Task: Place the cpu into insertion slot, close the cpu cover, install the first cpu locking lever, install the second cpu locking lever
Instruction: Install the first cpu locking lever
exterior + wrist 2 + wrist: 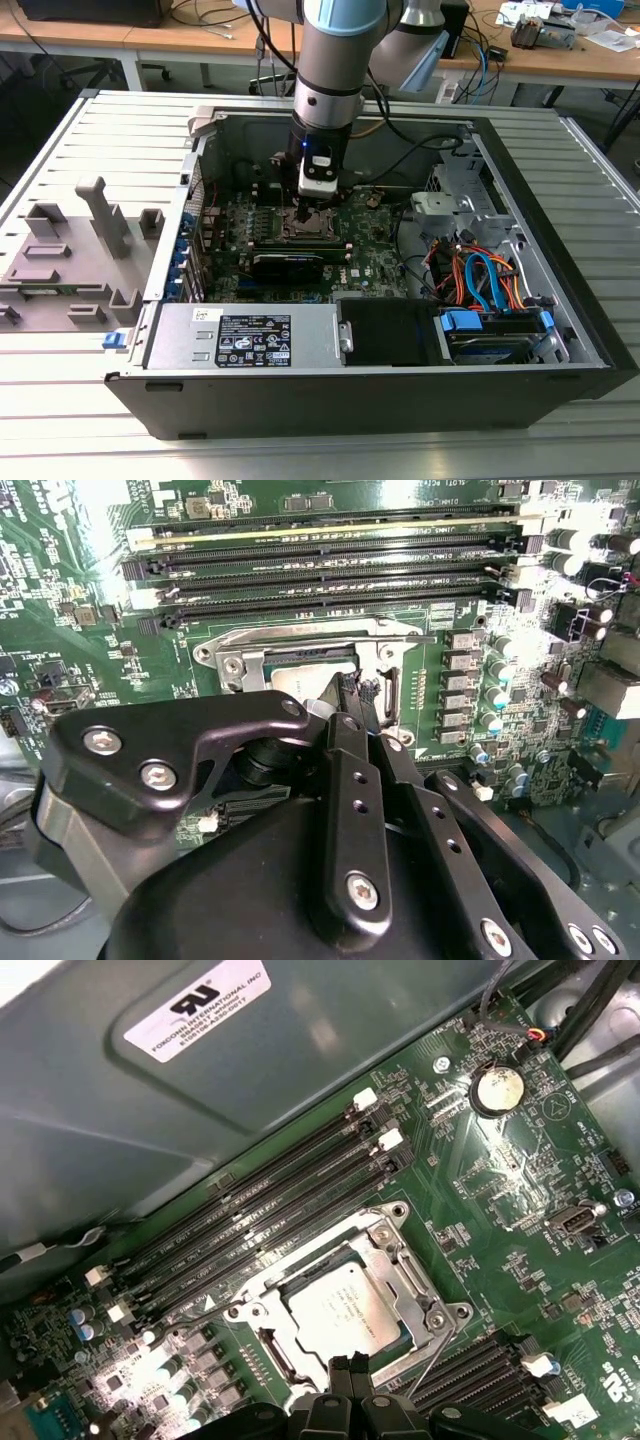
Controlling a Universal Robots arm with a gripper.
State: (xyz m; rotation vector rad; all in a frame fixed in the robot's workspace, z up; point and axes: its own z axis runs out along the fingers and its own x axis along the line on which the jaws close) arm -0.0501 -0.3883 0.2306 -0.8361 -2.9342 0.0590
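The cpu (345, 1310) lies flat in its socket on the motherboard (372, 255). The cpu cover (310, 1265) is down around it, and the silver top shows through its window. The gripper (349, 1365) stands just beside the socket edge, its two fingertips pressed together with nothing visible between them. In the exterior view it hangs at about 11 o'clock from the middle of the open computer case (540, 250).

Gripper (350, 1364), jaws closed together, low over the motherboard (500, 1160); directly ahead of the jaws the cpu cover (410, 1272) lies flat with open air above; beyond it, low memory slots (280, 1222); past those the case wall (250, 1110) rises, blocking passage; capacitors (497, 695) stand beside the jaws.
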